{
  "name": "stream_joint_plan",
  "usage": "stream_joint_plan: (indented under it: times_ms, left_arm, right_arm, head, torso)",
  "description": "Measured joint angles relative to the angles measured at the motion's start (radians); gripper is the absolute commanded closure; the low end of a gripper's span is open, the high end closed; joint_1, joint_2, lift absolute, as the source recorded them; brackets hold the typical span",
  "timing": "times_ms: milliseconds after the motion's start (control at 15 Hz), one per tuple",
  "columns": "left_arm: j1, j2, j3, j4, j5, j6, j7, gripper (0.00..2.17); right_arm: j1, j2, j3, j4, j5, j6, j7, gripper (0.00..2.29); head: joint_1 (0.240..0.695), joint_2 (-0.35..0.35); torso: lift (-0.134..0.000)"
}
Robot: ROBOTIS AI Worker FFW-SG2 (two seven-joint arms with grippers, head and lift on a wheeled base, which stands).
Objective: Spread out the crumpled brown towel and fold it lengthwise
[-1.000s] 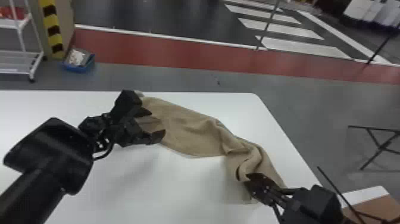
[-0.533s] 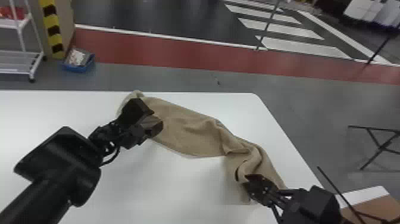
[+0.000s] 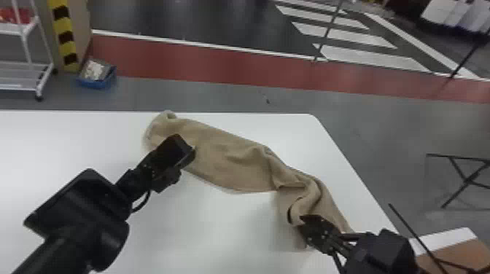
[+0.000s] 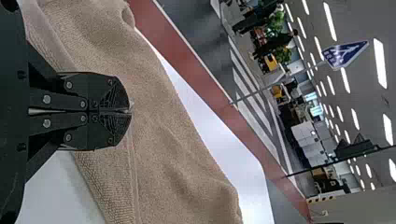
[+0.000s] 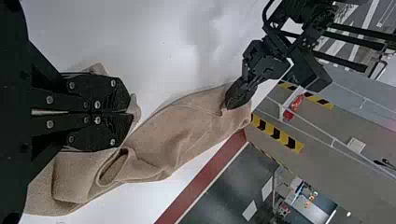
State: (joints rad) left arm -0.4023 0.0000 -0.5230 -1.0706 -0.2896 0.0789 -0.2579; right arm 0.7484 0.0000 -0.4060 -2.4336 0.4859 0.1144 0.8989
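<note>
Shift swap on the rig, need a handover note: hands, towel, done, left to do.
Left hand: shut on the brown towel, near its far-left end.
Right hand: shut on the towel's near-right end, a bit of cloth poking out at the fingertips.
Towel: slantwise across the white table, a long strip, smoother toward the left hand, rumpled with a looped fold by the right.
Done: gripped near both ends.
Left: open out the rumpled part, lay it flat, then fold lengthwise.
</note>
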Motion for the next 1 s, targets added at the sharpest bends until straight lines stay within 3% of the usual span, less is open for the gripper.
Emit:
stream_joint_plan:
  times_ms: [200, 333, 600, 800, 1000]
  left_arm:
    - [0.059, 0.0, 0.054, -0.108, -0.013, 0.012, -0.037, 2.15]
    - [0.108, 0.0, 0.138, -0.22, -0.034, 0.055, -0.096, 2.15]
    - [0.188, 0.0, 0.347, -0.406, -0.054, 0.107, -0.185, 2.15]
    - [0.241, 0.0, 0.472, -0.485, -0.026, 0.113, -0.215, 2.15]
    - [0.334, 0.0, 0.59, -0.59, 0.02, 0.11, -0.244, 2.15]
  right_arm:
    - [-0.016, 0.0, -0.027, -0.001, -0.009, -0.001, 0.0, 2.26]
    - [-0.052, 0.0, -0.063, 0.004, -0.024, 0.012, 0.007, 2.26]
    - [-0.276, -0.003, -0.132, 0.072, 0.002, 0.135, 0.155, 2.26]
    - [-0.42, -0.055, -0.126, 0.153, 0.099, 0.167, 0.255, 2.26]
    - [-0.487, -0.126, -0.059, 0.208, 0.213, 0.17, 0.264, 2.26]
  head:
    - [0.695, -0.35]
    - [0.695, -0.35]
    - [0.695, -0.323]
    - [0.695, -0.259]
    - [0.695, -0.215]
  torso:
    - [-0.125]
    - [-0.125]
    - [-0.125]
    - [-0.125]
    - [-0.125]
